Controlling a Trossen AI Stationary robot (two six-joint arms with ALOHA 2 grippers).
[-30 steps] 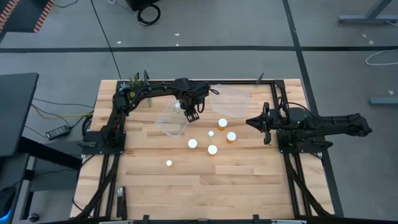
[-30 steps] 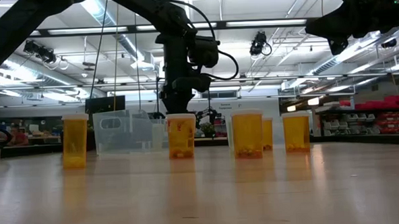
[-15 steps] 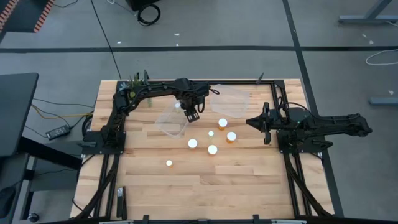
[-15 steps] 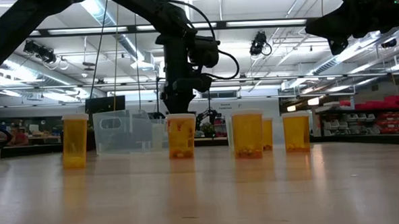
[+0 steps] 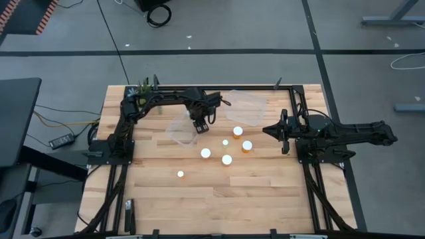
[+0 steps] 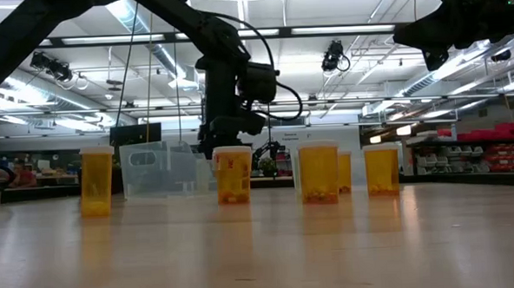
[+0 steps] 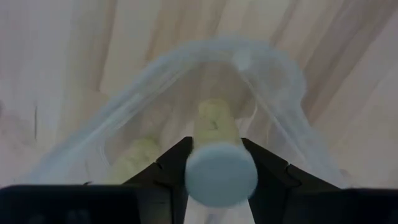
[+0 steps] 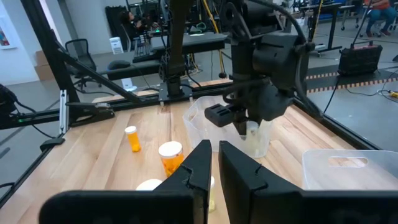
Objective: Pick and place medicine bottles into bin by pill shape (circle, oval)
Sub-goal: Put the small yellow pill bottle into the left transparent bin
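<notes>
The left end effector hangs over the clear bin that stands on the left half of the wooden tabletop. Its two dark fingers are clamped on a medicine bottle, one finger on each side of the white cap. In the left wrist view the held bottle points down into the bin, and another bottle lies on the bin's floor below it, blurred through the plastic. In the low view the same end effector shows just above and behind the bin's wall.

A second clear bin lies further back on the tabletop, to the right of the first one and apart from it.

Five more bottles stand upright on the tabletop between the two arms. I see from above their white caps: one just beside the second bin, one small cap, one with orange showing at its side, one in the middle, one near the first bin. A sixth small cap stands alone, well apart, nearer to the front edge.

The right end effector waits at the right side, above the tabletop, away from the bottles. Its fingers are together, with only a thin gap between them and nothing held.

A small green plant stands at the back left corner.
</notes>
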